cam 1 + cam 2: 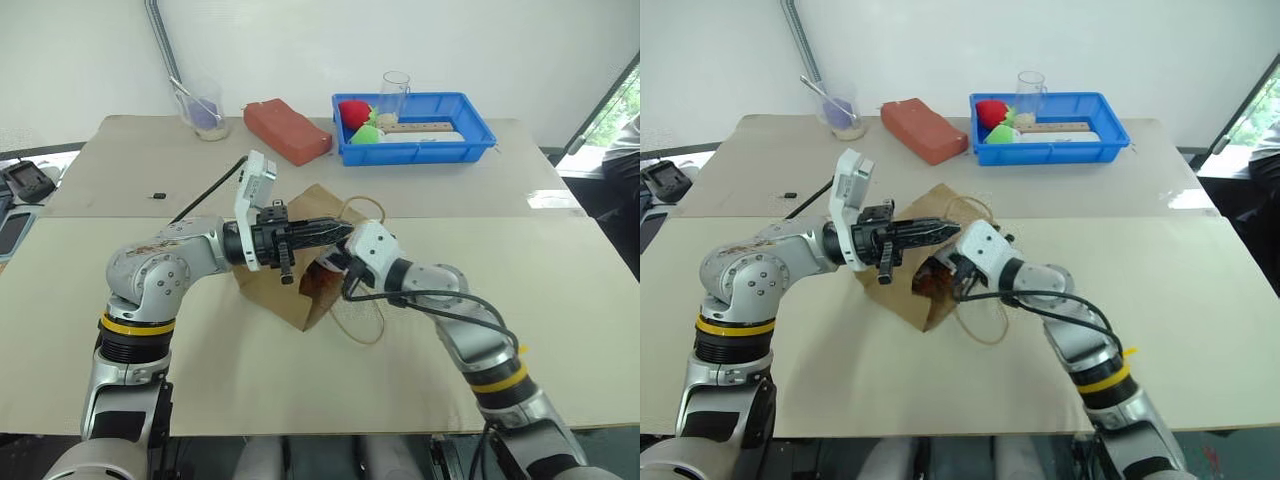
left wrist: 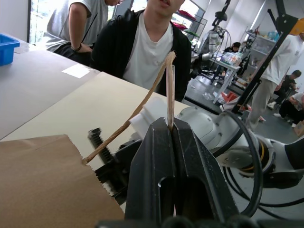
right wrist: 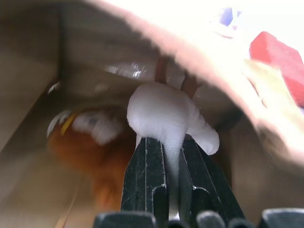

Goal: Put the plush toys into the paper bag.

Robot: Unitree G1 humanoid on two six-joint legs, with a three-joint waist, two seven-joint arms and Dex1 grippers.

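Observation:
The brown paper bag (image 1: 272,290) lies on its side mid-table, its mouth facing right. My left gripper (image 1: 345,232) is shut on the bag's beige cord handle (image 2: 168,90) and holds it up level above the mouth. At the mouth, my right gripper (image 3: 166,140) reaches in, shut on the fluffy white bunny (image 3: 161,111), whose tan ears point further inward. The brown plush toy (image 3: 95,152) lies inside the bag behind the bunny. From the head views only the bunny is hidden by the bag and my right hand (image 1: 368,250).
A blue tray (image 1: 470,140) with red and green soft items (image 1: 355,115) stands at the back right. Left of it lies a red block (image 1: 287,128), then a clear beaker (image 1: 205,110). People (image 2: 152,47) are beyond the table's right side.

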